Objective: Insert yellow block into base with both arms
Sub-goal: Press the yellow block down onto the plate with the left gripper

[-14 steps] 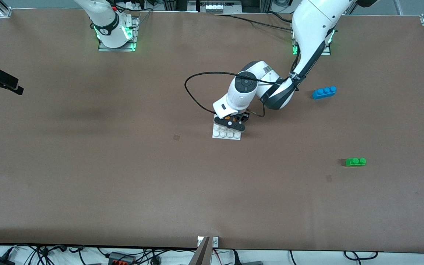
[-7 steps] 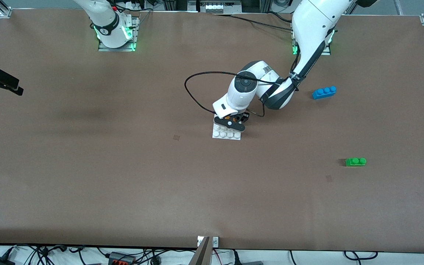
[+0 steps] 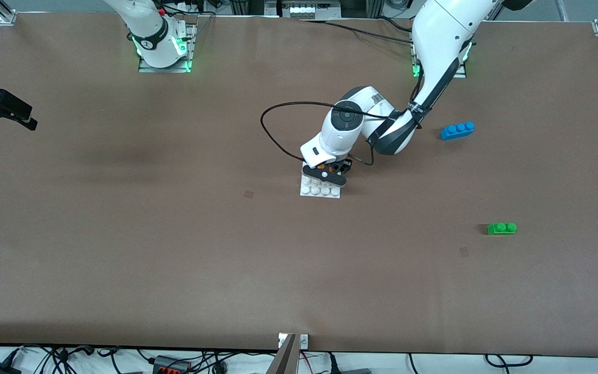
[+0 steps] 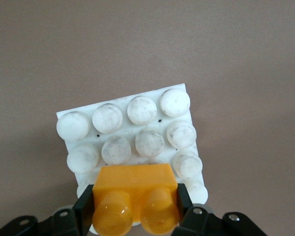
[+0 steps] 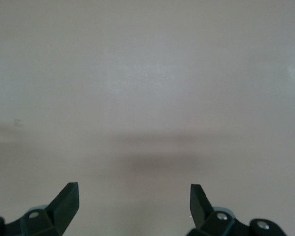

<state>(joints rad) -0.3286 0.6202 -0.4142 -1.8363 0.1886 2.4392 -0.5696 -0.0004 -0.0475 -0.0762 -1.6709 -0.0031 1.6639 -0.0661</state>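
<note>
My left jaws clamp the yellow block over the base's edge row at 12 o'clock from mid-tabletop, so I should square it to the studs and press straight down, while my right jaws, spread empty, wait.

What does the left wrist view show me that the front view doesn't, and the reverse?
Only the left wrist view shows the yellow block clamped between the left end effector's fingers.

Only the front view shows the blue brick, the green brick and the right end effector, waiting.

Both show the base under the left end effector.
</note>
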